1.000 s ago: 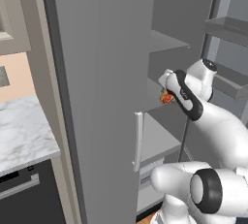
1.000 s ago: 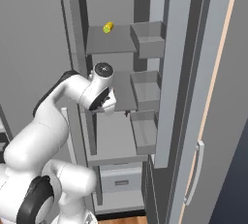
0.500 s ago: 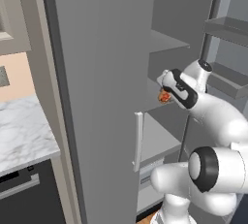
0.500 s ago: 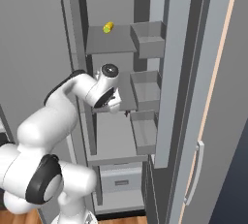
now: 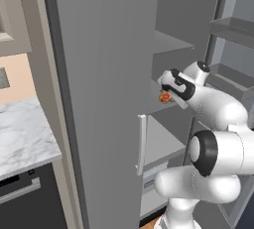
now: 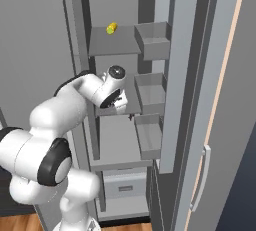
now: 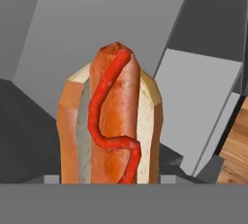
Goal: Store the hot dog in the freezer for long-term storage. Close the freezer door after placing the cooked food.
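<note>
Inside the freezer (image 6: 114,125), above a middle shelf — tool (image 5: 167,96) clamped around the hot dog (image 7: 110,121).

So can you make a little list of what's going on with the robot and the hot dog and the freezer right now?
hot dog: held in the pincer, sausage in a bun with a red squiggle of sauce
pincer: shut on the hot dog, reaching into the freezer at its middle shelf
freezer door: open, three grey bins on its inner face
yellow item: small and round, on the upper shelf
drawer: one at the bottom, closed
task so far: hot dog not yet set down, door not closed
</note>
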Controlling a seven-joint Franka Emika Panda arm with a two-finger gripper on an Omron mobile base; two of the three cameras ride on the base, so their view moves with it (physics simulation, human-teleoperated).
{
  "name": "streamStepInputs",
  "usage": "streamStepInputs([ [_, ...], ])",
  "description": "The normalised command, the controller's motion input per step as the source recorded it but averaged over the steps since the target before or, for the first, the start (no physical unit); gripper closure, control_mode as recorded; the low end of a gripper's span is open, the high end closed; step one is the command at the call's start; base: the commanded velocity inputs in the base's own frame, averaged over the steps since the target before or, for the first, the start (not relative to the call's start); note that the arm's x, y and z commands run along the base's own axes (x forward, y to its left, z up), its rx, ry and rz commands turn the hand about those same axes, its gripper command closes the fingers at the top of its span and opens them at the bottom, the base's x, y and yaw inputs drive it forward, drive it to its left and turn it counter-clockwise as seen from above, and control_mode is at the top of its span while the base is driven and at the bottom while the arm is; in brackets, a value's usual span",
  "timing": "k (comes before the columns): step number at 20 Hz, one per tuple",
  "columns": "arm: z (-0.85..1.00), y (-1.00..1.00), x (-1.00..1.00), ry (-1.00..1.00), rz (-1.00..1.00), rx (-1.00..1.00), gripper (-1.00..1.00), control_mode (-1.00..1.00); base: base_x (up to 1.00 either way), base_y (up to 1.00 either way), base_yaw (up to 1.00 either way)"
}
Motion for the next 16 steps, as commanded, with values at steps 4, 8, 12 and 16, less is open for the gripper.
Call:
streamStepInputs([
  [4,-0.06,0.0,0.31,0.0,0.0,0.0,1.0,-1.0,0.0,0.0,0.0],
  [8,-0.08,-0.04,0.32,0.0,0.0,0.0,1.0,-1.0,0.0,0.0,0.0],
  [12,-0.15,-0.09,0.31,0.0,0.0,0.0,1.0,-1.0,0.0,0.0,0.0],
  [16,-0.23,-0.17,0.31,0.0,0.0,0.0,1.0,-1.0,0.0,0.0,0.0],
])
